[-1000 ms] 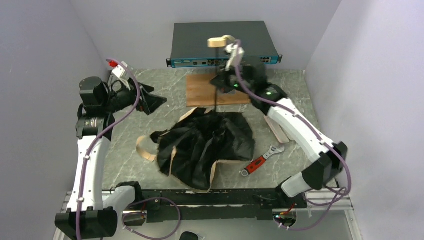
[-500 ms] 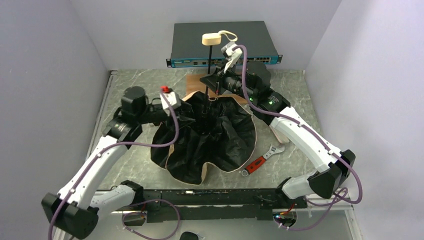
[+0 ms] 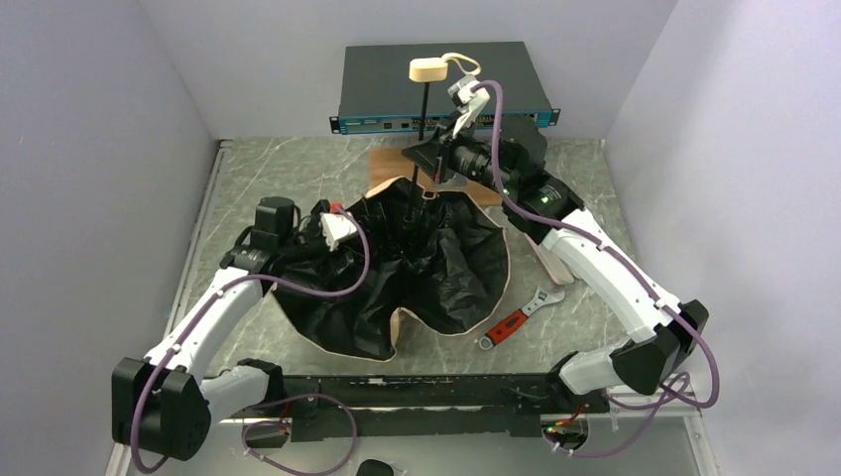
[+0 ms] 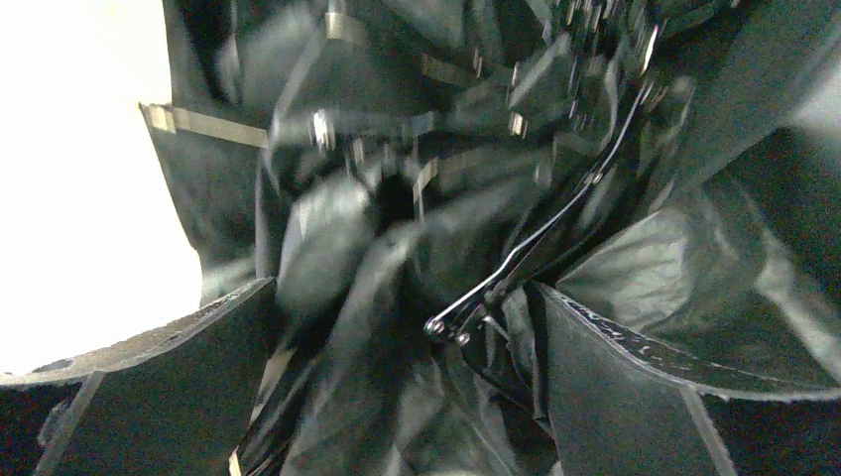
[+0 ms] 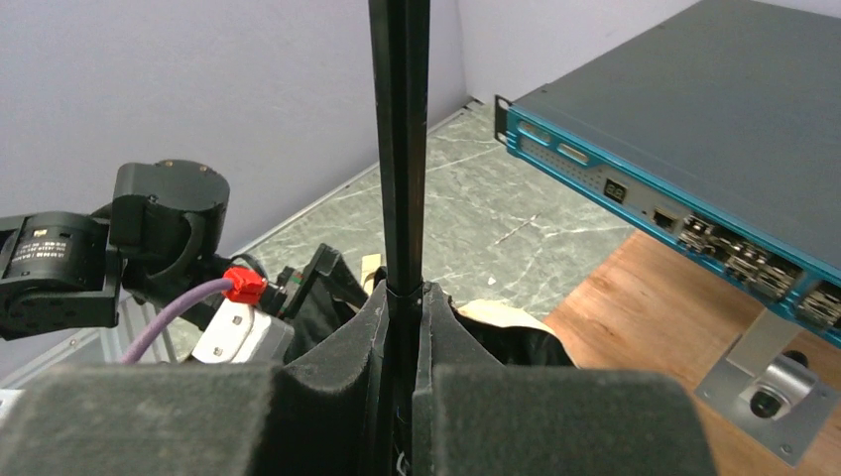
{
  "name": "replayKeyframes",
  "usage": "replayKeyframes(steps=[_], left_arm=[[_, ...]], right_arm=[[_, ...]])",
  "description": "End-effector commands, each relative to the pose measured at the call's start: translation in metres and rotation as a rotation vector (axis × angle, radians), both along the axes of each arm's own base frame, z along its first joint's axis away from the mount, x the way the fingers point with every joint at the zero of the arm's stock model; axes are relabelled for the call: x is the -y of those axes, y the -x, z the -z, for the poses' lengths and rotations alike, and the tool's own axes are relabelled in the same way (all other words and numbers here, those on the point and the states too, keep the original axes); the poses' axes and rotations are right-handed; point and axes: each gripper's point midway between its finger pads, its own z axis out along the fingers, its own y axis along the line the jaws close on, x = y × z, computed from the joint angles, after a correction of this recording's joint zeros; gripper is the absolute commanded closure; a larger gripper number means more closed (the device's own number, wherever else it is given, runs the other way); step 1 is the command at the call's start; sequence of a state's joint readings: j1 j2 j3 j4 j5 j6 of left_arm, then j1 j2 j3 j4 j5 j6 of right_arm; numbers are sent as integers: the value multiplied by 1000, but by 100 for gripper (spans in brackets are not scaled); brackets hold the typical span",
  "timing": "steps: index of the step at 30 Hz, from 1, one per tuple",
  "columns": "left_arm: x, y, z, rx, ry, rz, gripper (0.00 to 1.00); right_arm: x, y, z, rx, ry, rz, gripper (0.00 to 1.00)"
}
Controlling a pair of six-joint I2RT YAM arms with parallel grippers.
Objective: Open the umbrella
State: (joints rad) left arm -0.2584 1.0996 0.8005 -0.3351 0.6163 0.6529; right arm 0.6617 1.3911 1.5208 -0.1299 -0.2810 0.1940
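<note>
Lower than a moment ago, our left hand sits inside the umbrella, mid-desk, fingers spread, holding nothing. Our right hand clamps the stiff shaft; fabric is limp, ribs flimsy, so we judge the shaft the only sound hold.

A red-handled wrench lies on the marbled table; a network switch stands behind.

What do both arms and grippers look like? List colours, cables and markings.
The left arm and right arm have white link shells with black joints and bases. A purple cable runs along each, with a red connector at the left wrist. The left gripper and right gripper have black wedge-shaped fingers. A green light glows on the right arm.
</note>
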Motion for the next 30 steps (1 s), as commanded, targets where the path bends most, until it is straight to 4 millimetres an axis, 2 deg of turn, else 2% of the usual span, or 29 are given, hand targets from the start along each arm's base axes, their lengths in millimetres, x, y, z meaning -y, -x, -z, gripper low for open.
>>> replayKeyframes(steps=[1, 3, 5, 8, 10, 13, 15, 16, 20, 22, 24, 25, 28, 30], left_arm=[[-37, 8, 27, 61, -145, -3, 0], [-44, 10, 22, 82, -133, -6, 0], [-37, 17, -6, 121, -63, 26, 0], [-11, 32, -70, 212, 84, 139, 0], [3, 35, -102, 258, 123, 158, 0], [20, 38, -139, 299, 182, 191, 0], [29, 33, -155, 306, 223, 161, 1], [32, 27, -161, 313, 231, 122, 8], [51, 10, -156, 307, 216, 59, 43], [60, 3, -149, 319, 198, 52, 56], [67, -2, -138, 373, 159, 48, 63], [66, -7, -126, 410, 122, 36, 66], [55, -22, -94, 512, 21, -19, 71], [44, -28, -66, 542, -80, -28, 70]], right_arm=[[40, 9, -86, 193, -133, 58, 100], [42, 8, -83, 202, -117, 56, 100], [39, 9, -74, 195, -94, 35, 100], [26, 15, -51, 153, -69, -42, 100], [15, 24, -37, 140, -47, -111, 100], [2, 33, -23, 130, -33, -155, 100], [-3, 36, -24, 143, -37, -167, 100], [-5, 37, -25, 153, -37, -168, 100], [-9, 32, -37, 182, -57, -150, 100], [-10, 34, -46, 199, -74, -165, 100], [-11, 40, -56, 209, -94, -189, 100], [-13, 45, -61, 215, -104, -214, 100], [-13, 59, -79, 235, -134, -269, 100], [-10, 69, -89, 241, -147, -300, 100]])
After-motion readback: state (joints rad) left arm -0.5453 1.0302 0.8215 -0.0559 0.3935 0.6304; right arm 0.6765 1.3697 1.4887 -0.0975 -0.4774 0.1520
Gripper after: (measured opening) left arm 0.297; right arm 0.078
